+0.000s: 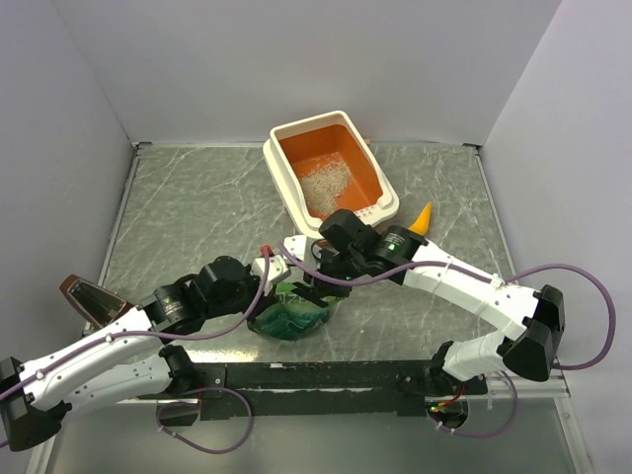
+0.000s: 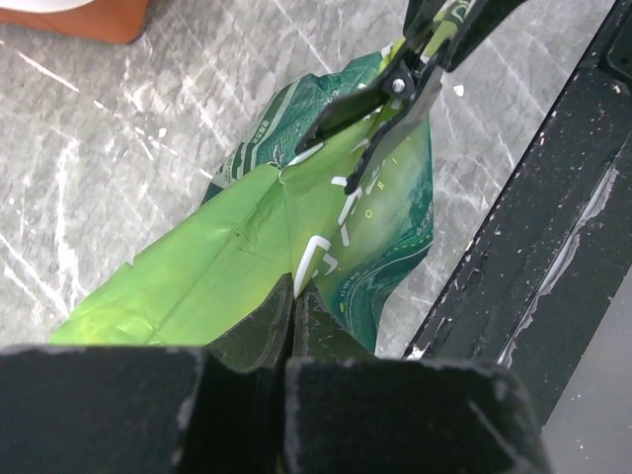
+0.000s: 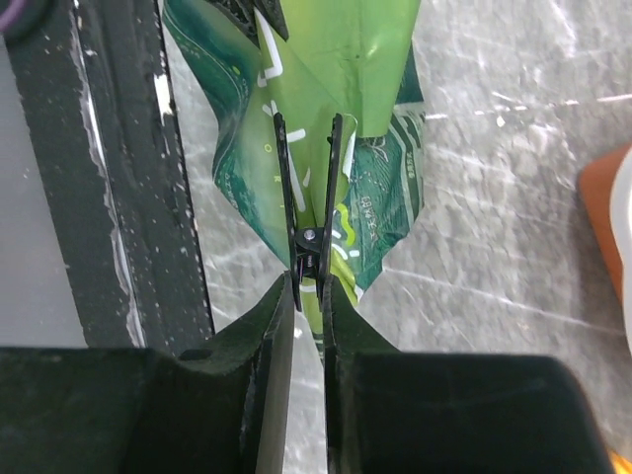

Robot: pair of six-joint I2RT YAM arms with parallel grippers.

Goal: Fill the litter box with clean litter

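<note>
The litter box [image 1: 373, 170], orange inside with a cream rim, stands at the back of the table with a small pile of pale clean litter [image 1: 326, 180] in it. A green bag [image 1: 291, 318] lies crumpled in front of the arms. My left gripper [image 2: 293, 296] is shut on a fold of the bag [image 2: 237, 257]. My right gripper [image 3: 309, 281] is shut on black scissors [image 3: 308, 237]. Their blades stand apart, astride a fold of the bag [image 3: 346, 59]. The left wrist view shows the scissors [image 2: 380, 99] over the bag's far edge.
An orange-yellow scoop [image 1: 423, 217] lies right of the litter box. A brown wedge-shaped object [image 1: 89, 296] sits at the table's left edge. A black rail [image 1: 316, 375] runs along the near edge, close to the bag. The box corner [image 2: 79, 15] shows in the left wrist view.
</note>
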